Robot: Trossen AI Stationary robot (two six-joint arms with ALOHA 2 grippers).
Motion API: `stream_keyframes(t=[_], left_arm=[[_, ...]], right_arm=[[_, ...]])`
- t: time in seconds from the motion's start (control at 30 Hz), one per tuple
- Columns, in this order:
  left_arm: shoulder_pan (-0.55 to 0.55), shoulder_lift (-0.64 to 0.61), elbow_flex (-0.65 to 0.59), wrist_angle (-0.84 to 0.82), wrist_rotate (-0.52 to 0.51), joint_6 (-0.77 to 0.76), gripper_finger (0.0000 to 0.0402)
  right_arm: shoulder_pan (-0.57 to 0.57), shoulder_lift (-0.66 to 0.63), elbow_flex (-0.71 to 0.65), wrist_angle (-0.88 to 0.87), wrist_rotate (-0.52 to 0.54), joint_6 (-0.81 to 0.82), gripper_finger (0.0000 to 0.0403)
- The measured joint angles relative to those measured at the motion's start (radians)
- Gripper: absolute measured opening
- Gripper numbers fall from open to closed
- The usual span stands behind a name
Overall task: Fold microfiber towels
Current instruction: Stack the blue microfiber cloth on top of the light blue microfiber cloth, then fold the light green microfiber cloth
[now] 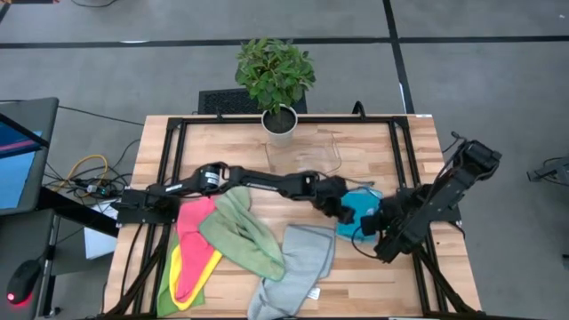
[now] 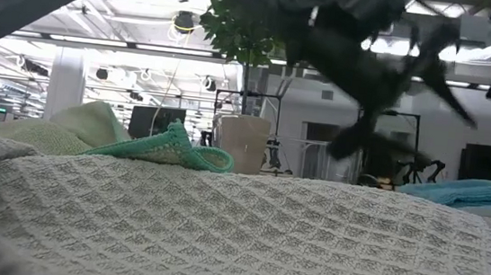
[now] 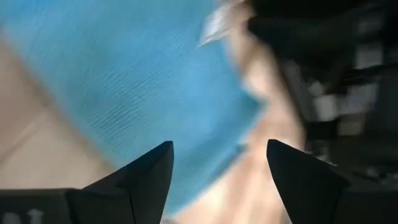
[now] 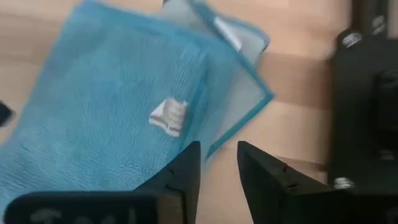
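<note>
A bright blue towel [image 1: 360,212] lies folded on the table right of centre, a white tag [image 4: 168,116] on top and a paler layer [image 4: 244,93] showing under its edge. My left gripper [image 1: 342,206] is open just above the towel [image 3: 143,93]. My right gripper [image 4: 217,152] stands at the towel's near right corner, open by a narrow gap, and it also shows in the high view [image 1: 380,236]. A grey towel [image 1: 298,267], a green towel [image 1: 240,233], a pink towel [image 1: 191,240] and a yellow towel [image 1: 191,286] lie crumpled at the near left.
A potted plant [image 1: 277,80] stands at the table's far edge, with a clear plastic tray [image 1: 324,151] beside it. In the low view the grey towel [image 2: 219,225] fills the foreground. A dark frame [image 1: 169,160] runs round the tabletop.
</note>
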Motion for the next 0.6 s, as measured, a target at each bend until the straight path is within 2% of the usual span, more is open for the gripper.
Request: stream_keyframes(t=[0.1, 0.23, 0.3, 0.4, 0.5, 0.6], left_arm=[[0.013, -0.026, 0.053, -0.064, 0.061, 0.045, 0.0251], [0.016, -0.077, 0.112, -0.288, 0.102, 0.166, 0.0251], [0.004, -0.14, 0.125, -0.438, 0.102, 0.243, 0.0251], [-0.061, -0.259, 0.127, -0.633, 0.099, 0.329, 0.0251], [-0.176, -0.344, 0.102, -0.802, 0.034, 0.366, 0.0251], [-0.303, -0.413, 0.082, -0.891, -0.133, 0.348, 0.0251]], right_arm=[[0.01, -0.062, 0.038, -0.062, 0.009, -0.007, 0.0155], [0.051, -0.144, 0.088, -0.09, 0.074, -0.021, 0.0189], [0.073, -0.175, 0.11, -0.04, 0.116, -0.029, 0.0202], [0.087, -0.174, 0.125, 0.108, 0.12, -0.094, 0.0213], [0.081, -0.123, 0.129, 0.319, 0.116, -0.202, 0.0213], [0.037, -0.05, 0.13, 0.533, 0.103, -0.387, 0.0209]])
